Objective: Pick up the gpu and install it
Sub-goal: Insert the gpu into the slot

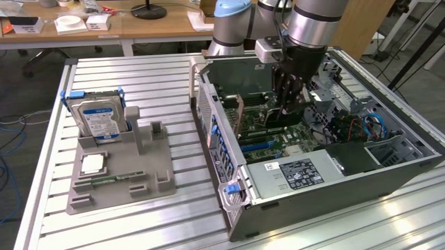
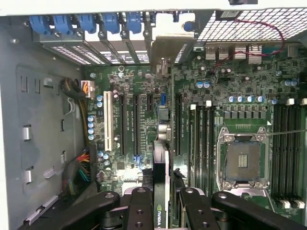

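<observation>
The tool (image 2: 160, 201) is closed on the gpu (image 2: 160, 191), its two black fingers (image 2: 139, 208) pressing the thin card from either side. The card stands on edge between them, and a green-and-white logo on its near end reads NVIDIA. Directly beyond the tool the card runs down toward the motherboard (image 2: 230, 96), over the row of long expansion slots; whether its edge sits in a slot is hidden by the card itself.

To one side of the tool lies a white slot (image 2: 108, 122) among black ones, and past it a bundle of orange and black cables (image 2: 79, 167). To the other side sits the bare processor socket (image 2: 242, 160) in its metal frame, flanked by memory slots. Farther off, blue latches (image 2: 86, 21) line the rear wall of the case.

In the exterior view the tool (image 1: 292, 99) hangs inside the open computer case (image 1: 389, 177), and the dark card shows below the fingers there. Near the tool, toward that view's bottom, the power supply (image 1: 295, 172) carries a black label with small white print too fine to read.

Well away from the tool, on the slatted tabletop (image 1: 174, 219), a grey holder (image 1: 139, 172) carries a hard drive (image 1: 101, 117) with a blue label, its text unreadable, plus a square chip (image 1: 94, 164) and a narrow green memory stick (image 1: 111, 179).
</observation>
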`<state>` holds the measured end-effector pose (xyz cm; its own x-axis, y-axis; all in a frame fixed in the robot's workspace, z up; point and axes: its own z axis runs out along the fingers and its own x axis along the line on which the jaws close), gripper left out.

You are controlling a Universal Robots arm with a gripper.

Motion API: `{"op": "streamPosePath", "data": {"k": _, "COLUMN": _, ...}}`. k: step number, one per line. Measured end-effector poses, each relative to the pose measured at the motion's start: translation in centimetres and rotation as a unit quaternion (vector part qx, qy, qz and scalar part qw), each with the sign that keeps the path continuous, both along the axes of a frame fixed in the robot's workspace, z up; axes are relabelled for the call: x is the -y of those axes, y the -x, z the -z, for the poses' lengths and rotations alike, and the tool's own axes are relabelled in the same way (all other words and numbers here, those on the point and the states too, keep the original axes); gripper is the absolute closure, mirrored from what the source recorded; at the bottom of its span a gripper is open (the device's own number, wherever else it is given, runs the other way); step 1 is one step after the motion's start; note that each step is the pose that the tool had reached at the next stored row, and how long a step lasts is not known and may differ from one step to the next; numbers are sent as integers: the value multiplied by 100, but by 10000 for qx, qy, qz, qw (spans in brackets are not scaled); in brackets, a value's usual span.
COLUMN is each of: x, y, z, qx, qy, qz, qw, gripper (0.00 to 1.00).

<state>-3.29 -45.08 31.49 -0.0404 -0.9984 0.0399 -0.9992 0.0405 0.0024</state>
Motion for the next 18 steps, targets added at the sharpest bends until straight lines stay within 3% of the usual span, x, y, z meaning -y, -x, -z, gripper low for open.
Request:
{"op": "streamPosePath", "data": {"k": 3, "x": 0, "y": 0, "z": 1, "qx": -1, "qy": 30, "qz": 0, "qw": 10000, "gripper": 74}}
{"op": "streamPosePath", "data": {"k": 10, "x": -1, "y": 0, "z": 4, "qx": 0, "qy": 31, "qz": 0, "qw": 10000, "gripper": 74}}
{"op": "streamPosePath", "data": {"k": 18, "x": 0, "y": 0, "z": 125, "qx": 0, "qy": 31, "qz": 0, "qw": 10000, "gripper": 74}}
